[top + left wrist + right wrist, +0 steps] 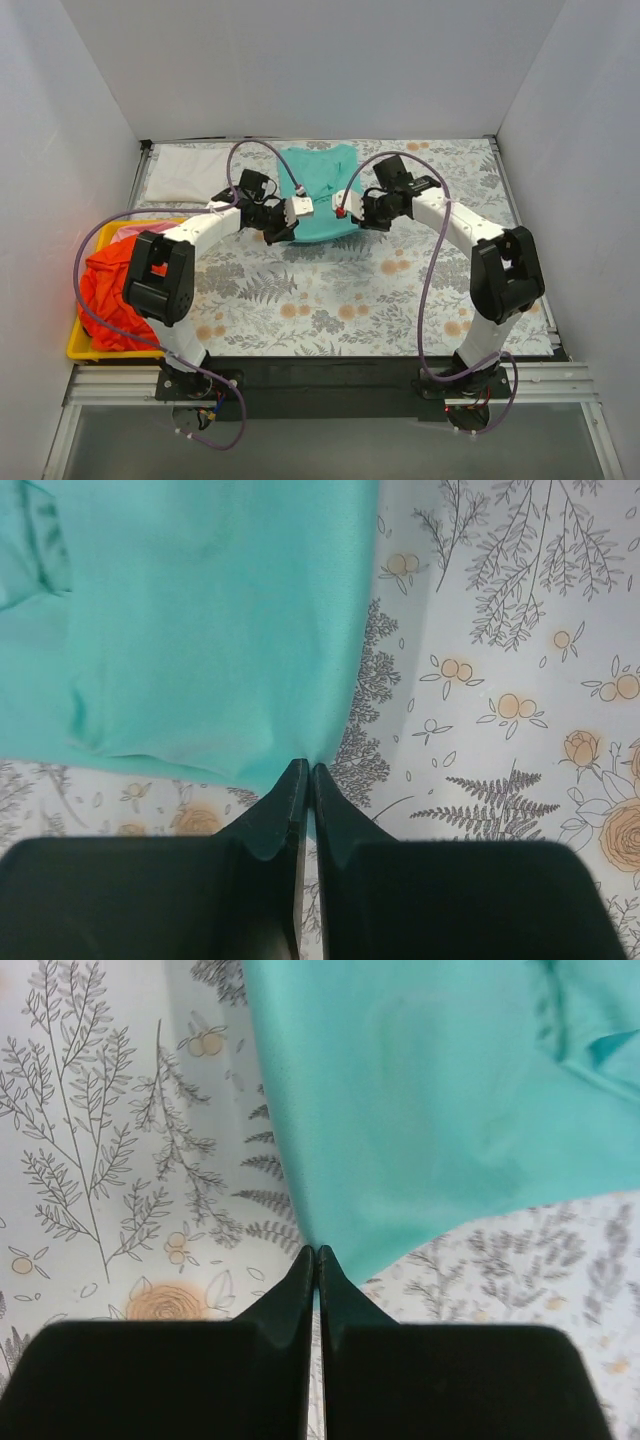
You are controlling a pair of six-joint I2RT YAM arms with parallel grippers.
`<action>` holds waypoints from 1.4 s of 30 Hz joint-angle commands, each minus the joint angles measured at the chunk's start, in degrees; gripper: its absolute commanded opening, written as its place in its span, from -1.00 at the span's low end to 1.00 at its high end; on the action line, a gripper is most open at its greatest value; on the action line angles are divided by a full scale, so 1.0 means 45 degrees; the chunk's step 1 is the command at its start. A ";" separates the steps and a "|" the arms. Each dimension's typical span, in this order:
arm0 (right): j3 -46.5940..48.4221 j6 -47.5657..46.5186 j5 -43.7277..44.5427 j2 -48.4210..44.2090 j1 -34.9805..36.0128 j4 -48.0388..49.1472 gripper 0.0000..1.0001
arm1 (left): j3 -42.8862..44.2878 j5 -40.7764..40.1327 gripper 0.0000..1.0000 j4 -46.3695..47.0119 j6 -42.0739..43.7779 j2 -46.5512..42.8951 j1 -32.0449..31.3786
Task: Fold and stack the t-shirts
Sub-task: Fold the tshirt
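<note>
Top view: ends of near hem of teal-green cloth t-shirt (318, 190) hidden behind 2 wrists. Pink cloth t-shirt (132, 232) mostly buried under orange-red cloth t-shirt (105, 290). Wrist views: teal shirt cut off at top edge, corners lost inside left gripper (306, 770) and right gripper (316, 1252).

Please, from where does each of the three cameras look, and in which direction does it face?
Top external: above and behind the arms, looking down at the tablecloth, teal t-shirt and yellow tray; both whole arms show.
Left wrist: on the left arm, looking along the left gripper at the shirt's near corner; only its shut fingers show.
Right wrist: likewise on the right arm, along the right gripper at the shirt's other corner.
Shared: both wrist views show the teal t-shirt pinched over the tablecloth.
</note>
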 commanded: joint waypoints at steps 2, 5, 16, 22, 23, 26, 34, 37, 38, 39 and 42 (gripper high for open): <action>0.1021 0.0191 -0.0242 -0.1121 -0.0018 -0.1496 -0.97 | 0.0873 0.0220 -1.00 -0.1289 0.0106 -0.1366 0.0106; 0.0457 0.0211 -0.0437 -0.2075 0.0001 -0.1770 -0.97 | 0.0815 0.0533 -1.00 -0.2109 0.0320 -0.2049 0.0009; -0.1734 0.0911 -0.1257 -0.6374 0.1114 -0.4268 -0.97 | 0.0013 0.1922 -1.00 -0.6057 -0.1161 -0.6187 -0.1554; -0.0542 0.1112 -0.1414 -0.5890 0.1114 -0.4701 -0.97 | 0.1243 0.1002 -1.00 -0.5881 -0.1769 -0.5765 -0.1535; -0.0464 0.1012 -0.1375 -0.5424 0.1114 -0.4700 -0.97 | 0.1283 0.0886 -1.00 -0.5842 -0.1653 -0.5588 -0.1535; 0.0257 0.0603 -0.1356 -0.4273 0.1075 -0.4700 -0.97 | 0.1089 0.0729 -1.00 -0.5393 -0.1223 -0.5060 -0.1302; 0.2211 -0.0160 -0.1882 -0.1516 0.0822 -0.4662 -0.97 | 0.0678 0.1139 -1.00 -0.4478 -0.0343 -0.3361 0.0554; 0.2972 -0.0433 -0.1922 -0.0286 0.0685 -0.4662 -0.97 | 0.0502 0.0983 -1.00 -0.3832 -0.0421 -0.2795 0.0711; 0.3322 -0.0531 -0.1961 0.0375 0.0549 -0.4661 -0.97 | 0.0502 0.1002 -1.00 -0.3714 -0.0479 -0.2600 0.0730; 0.3519 -0.0589 -0.1942 0.0729 0.0471 -0.4642 -0.97 | 0.0502 0.0983 -1.00 -0.3519 -0.0576 -0.2134 0.0789; 0.4124 -0.0785 -0.1941 0.2000 0.0197 -0.4622 -0.97 | 0.0677 0.0768 -1.00 -0.3069 -0.0751 -0.1080 0.0809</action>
